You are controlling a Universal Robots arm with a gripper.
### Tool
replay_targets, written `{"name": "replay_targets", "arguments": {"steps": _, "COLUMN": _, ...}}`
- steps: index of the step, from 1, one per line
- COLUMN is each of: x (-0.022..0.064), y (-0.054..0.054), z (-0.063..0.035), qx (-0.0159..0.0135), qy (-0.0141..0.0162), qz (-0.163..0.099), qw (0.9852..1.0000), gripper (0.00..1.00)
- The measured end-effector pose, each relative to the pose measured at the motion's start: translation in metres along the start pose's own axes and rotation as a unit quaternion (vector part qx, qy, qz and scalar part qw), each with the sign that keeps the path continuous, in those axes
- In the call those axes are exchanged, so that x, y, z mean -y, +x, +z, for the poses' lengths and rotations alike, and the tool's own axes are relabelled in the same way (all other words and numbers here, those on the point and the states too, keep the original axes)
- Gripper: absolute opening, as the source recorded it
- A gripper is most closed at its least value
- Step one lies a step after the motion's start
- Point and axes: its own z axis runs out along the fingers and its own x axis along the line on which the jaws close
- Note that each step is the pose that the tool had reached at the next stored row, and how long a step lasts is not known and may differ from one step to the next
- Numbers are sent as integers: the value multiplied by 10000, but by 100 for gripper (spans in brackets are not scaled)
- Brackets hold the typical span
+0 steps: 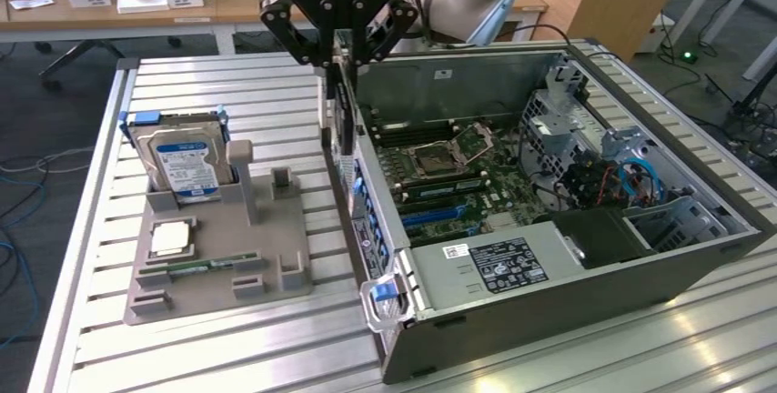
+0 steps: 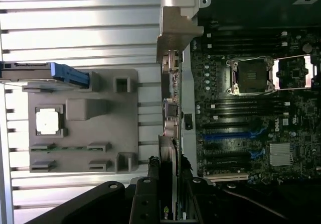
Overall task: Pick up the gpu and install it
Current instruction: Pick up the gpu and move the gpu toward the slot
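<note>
Pick-up is complete; installation is not. The gripper (image 1: 342, 58) has its fingers (image 2: 152, 179) closed narrowly on the upper edge of the gpu (image 1: 346, 125), with only the thickness of the board between them. The card hangs upright and edge-on, clear of the table (image 1: 243, 357). It sits at the rear wall of the open computer case (image 1: 680, 256), on the side nearest the holder tray (image 1: 218, 288). In the wrist view its pale metal bracket and ports run in line with that wall, beside the motherboard (image 1: 449, 170). Whether the card touches the wall cannot be told. It is not seated: the blue slots (image 2: 228, 134) on the board stand empty and apart from it. Count of items: one gpu, in the grip; one computer case, lying on its side with the cover off; one holder tray on the table, on the exterior view's left. The tray holds one hard drive (image 1: 185, 164) standing on edge, one processor chip (image 1: 170, 238) lying flat, and one memory stick (image 1: 200, 266) in a low groove. All three are well apart from the gripper.
</note>
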Motion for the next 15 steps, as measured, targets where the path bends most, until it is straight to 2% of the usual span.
{"name": "replay_targets", "arguments": {"steps": 15, "x": -28, "y": -436, "z": 10, "qx": -3, "qy": 0, "qz": 0, "qw": 10000, "gripper": 26}}
